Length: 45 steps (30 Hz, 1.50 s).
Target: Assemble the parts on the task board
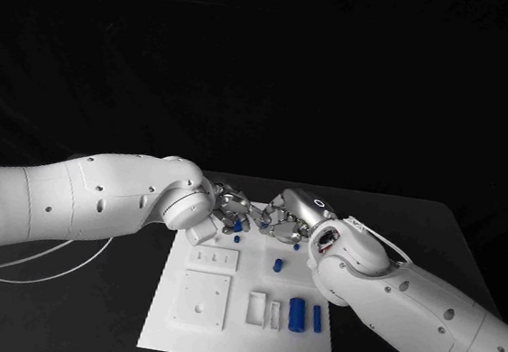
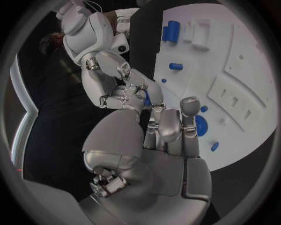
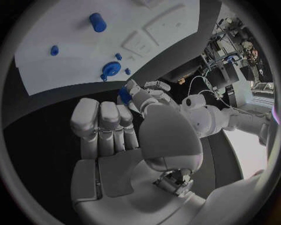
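Both hands meet over the far edge of the white task board [image 1: 240, 343]. A small blue part [image 1: 238, 225] sits between their fingertips, above the board's far end. My left hand [image 1: 225, 205] pinches it from the left, and my right hand [image 1: 285, 224] holds it from the right. In the left wrist view the blue part [image 2: 147, 99] lies at the right hand's fingertips [image 2: 136, 92], just past my left hand [image 2: 166, 124]. In the right wrist view the blue part [image 3: 124, 93] sits in the left hand's fingers [image 3: 142, 95], beyond my right hand [image 3: 105, 122].
A blue gear [image 3: 111, 69] lies on the board's far end, also as the gear [image 2: 201, 125]. Two blue cylinders [image 1: 297, 314] lie beside white blocks [image 1: 258, 306] toward the near edge. A small blue peg [image 1: 279, 263] and recessed white plates [image 1: 202, 298] lie on the board.
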Motion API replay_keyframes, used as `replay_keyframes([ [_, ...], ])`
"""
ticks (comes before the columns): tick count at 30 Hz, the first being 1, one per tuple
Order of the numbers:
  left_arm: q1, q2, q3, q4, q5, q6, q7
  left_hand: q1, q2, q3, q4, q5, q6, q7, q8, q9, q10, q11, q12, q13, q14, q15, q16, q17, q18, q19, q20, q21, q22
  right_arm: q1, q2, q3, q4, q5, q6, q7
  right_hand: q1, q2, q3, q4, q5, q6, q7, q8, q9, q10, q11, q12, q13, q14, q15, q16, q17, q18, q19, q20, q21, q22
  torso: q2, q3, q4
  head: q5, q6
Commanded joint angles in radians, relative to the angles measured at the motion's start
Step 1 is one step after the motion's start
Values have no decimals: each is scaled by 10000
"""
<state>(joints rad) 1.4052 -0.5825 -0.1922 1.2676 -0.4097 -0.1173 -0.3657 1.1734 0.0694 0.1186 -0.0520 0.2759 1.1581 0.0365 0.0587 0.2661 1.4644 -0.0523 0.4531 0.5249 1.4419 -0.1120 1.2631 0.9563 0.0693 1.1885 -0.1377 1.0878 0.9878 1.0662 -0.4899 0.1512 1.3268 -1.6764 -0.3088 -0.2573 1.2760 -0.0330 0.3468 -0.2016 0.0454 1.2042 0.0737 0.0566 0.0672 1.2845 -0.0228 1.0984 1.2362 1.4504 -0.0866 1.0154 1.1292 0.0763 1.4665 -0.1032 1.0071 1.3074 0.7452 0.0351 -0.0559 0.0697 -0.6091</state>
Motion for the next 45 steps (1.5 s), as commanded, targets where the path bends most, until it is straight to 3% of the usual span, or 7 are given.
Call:
replay_keyframes([
  [1,18,57,12,-12,54,138,63,9,103,87,-104,380,36,-16,60,74,311,-72,-36,-8,22,-66,66,20,78,56,14,-56,21,-15,50,-8,40,-122,26,79,40,98,41,3,47,224,-92,66,13,58,-38,-29,16,55,-29,-32,5,-132,237,-61,12,1319,-1,1,-5,5,-17],
  [11,18,50,12,-32,162,176,66,-152,93,1052,-816,2791,165,0,81,548,335,-57,-101,-72,15,-67,79,34,92,33,14,-140,117,-57,71,-22,-49,-128,26,78,11,108,38,7,45,230,-96,68,15,62,-37,-23,21,56,-29,-36,4,-131,241,-60,11,1320,10,0,17,3,-46],
  [13,18,49,11,-33,168,187,65,-479,81,1543,-1094,2993,192,5,72,846,358,-52,-114,-98,11,-64,73,28,109,23,19,-165,172,-63,76,-23,-53,-128,20,80,5,108,32,13,44,234,-100,68,15,64,-40,-21,22,56,-30,-38,3,-131,241,-61,9,1319,9,-3,12,11,-51],
  [20,18,53,11,-16,177,218,58,-793,142,1901,-1445,3133,308,-70,82,1616,403,-50,-70,-143,20,-85,88,49,100,56,9,-260,358,-74,85,-26,-63,-123,-11,86,-9,110,11,29,43,233,-106,64,13,65,-46,-25,21,54,-33,-49,-4,-132,242,-63,3,1318,3,-7,7,12,-70],
  [30,18,48,11,-14,171,233,76,-866,-20,1800,-1303,2921,671,-264,87,2811,432,-130,83,-281,36,-138,156,129,28,123,-43,-394,528,-90,89,-28,-82,-83,-12,101,-9,110,11,29,43,233,-106,64,13,65,-46,-25,21,54,-33,-49,-4,-132,242,-63,3,1318,5,-3,12,14,-92],
  [38,17,38,10,-31,98,97,141,-821,-295,1822,-1065,2835,977,-458,67,4880,465,-199,411,-461,56,-205,243,208,-36,208,-103,-534,732,-139,78,-31,-95,-25,-34,137,-10,110,-10,47,44,220,-104,64,11,56,-44,-44,10,56,-34,-58,-9,-132,242,-66,-16,1314,7,-2,17,29,-123],
  [45,7,51,8,-44,-7,-106,245,-753,-433,1822,-1070,2821,1233,-543,77,5340,497,-221,702,-619,65,-220,298,240,-52,238,-108,-613,828,-178,38,-31,-65,3,-123,175,-17,99,-23,62,47,188,-99,62,8,45,-41,-66,-6,53,-32,-81,-26,-130,242,-64,-37,1310,5,-6,12,44,-136],
])
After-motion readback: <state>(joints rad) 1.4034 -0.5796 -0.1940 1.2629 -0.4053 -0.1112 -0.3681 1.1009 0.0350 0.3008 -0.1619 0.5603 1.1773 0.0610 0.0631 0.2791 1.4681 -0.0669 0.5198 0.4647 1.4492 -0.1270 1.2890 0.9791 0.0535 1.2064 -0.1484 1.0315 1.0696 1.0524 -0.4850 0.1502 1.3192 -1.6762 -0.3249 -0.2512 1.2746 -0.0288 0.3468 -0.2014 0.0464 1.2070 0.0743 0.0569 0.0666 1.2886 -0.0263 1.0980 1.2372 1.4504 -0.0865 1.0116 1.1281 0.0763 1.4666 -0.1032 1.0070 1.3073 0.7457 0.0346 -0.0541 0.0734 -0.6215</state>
